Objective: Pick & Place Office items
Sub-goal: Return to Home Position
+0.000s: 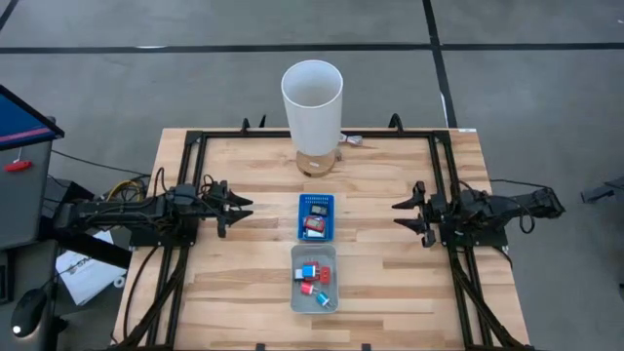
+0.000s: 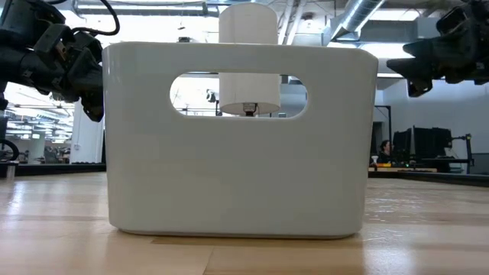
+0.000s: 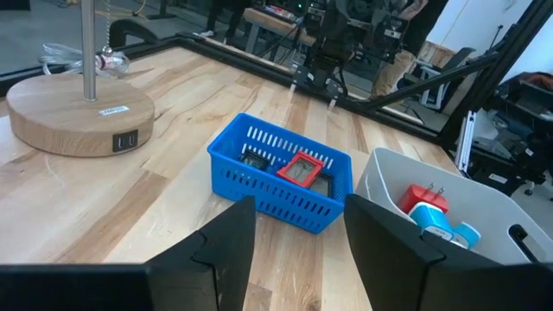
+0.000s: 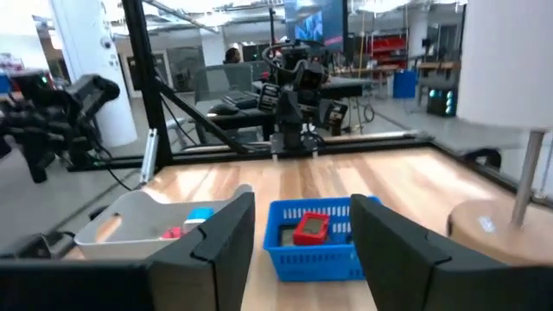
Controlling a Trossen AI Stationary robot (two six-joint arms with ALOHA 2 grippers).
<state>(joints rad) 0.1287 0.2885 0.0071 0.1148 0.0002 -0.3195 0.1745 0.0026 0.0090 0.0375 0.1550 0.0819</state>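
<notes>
A small blue tray (image 1: 315, 216) sits mid-table and holds a red-framed piece (image 3: 300, 169) and dark pieces (image 3: 256, 159). A pale grey tray (image 1: 314, 279) lies just nearer, holding red (image 1: 305, 288), blue and white pieces (image 3: 429, 218). My left gripper (image 1: 241, 209) hovers open, left of the blue tray. My right gripper (image 1: 403, 214) hovers open on its right. Both wrist views look between the open fingers at the blue tray (image 4: 316, 236). In the low view the grey tray's wall (image 2: 241, 137) fills the frame and hides the pieces.
A tall white cylinder (image 1: 312, 95) on a round wooden base (image 3: 79, 116) stands behind the trays near the far edge. A black frame rail (image 1: 322, 136) borders the wooden tabletop. Bare wood lies left and right of the trays under each arm.
</notes>
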